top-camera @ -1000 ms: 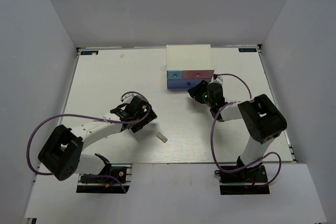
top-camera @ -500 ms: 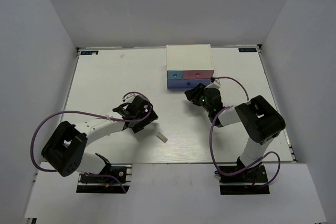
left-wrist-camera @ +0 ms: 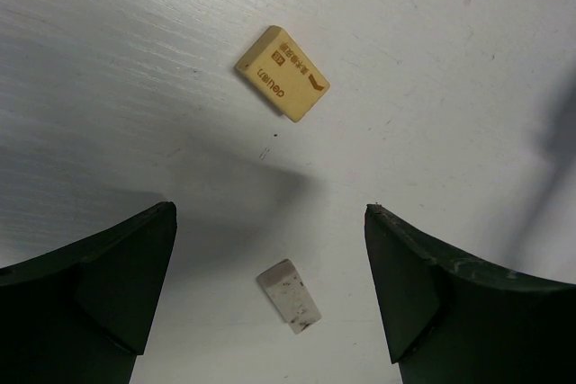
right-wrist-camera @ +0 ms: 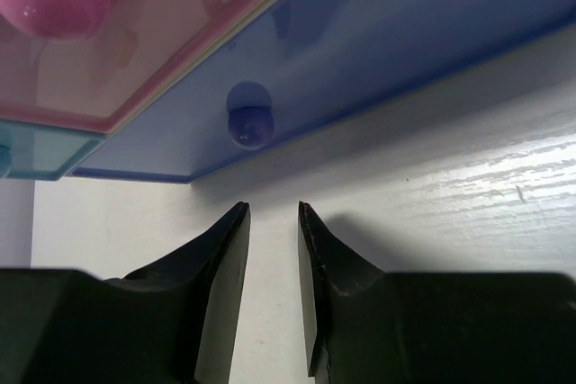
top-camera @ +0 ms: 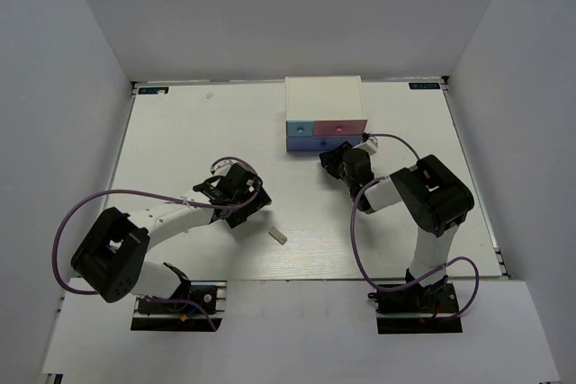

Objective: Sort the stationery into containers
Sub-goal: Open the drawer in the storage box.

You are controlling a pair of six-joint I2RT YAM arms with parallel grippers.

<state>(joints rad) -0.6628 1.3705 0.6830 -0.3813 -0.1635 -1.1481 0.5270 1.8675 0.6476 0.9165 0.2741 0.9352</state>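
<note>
Right gripper (right-wrist-camera: pixel 272 210) short of the purple-blue drawer (right-wrist-camera: pixel 432 33), jaws a sliver apart, nothing held.
Probably wants a wider gap, centring on the round knob (right-wrist-camera: pixel 249 125) and a straight pull, clear of the pink drawer (right-wrist-camera: pixel 180 42) above; left gripper (left-wrist-camera: pixel 270 213) spread wide and empty over the tan eraser (left-wrist-camera: pixel 282 74) and white eraser (left-wrist-camera: pixel 288 295), both loose on the table (left-wrist-camera: pixel 450 42).

Table (top-camera: pixel 180 150): white, wood-grained.
12 o'clock: drawer unit (top-camera: pixel 324 98) is set at the far edge.
6 o'clock: white eraser (top-camera: pixel 278 235) is laid flat.
Near it, apart: tan eraser (left-wrist-camera: pixel 282 86), printed face up.
</note>
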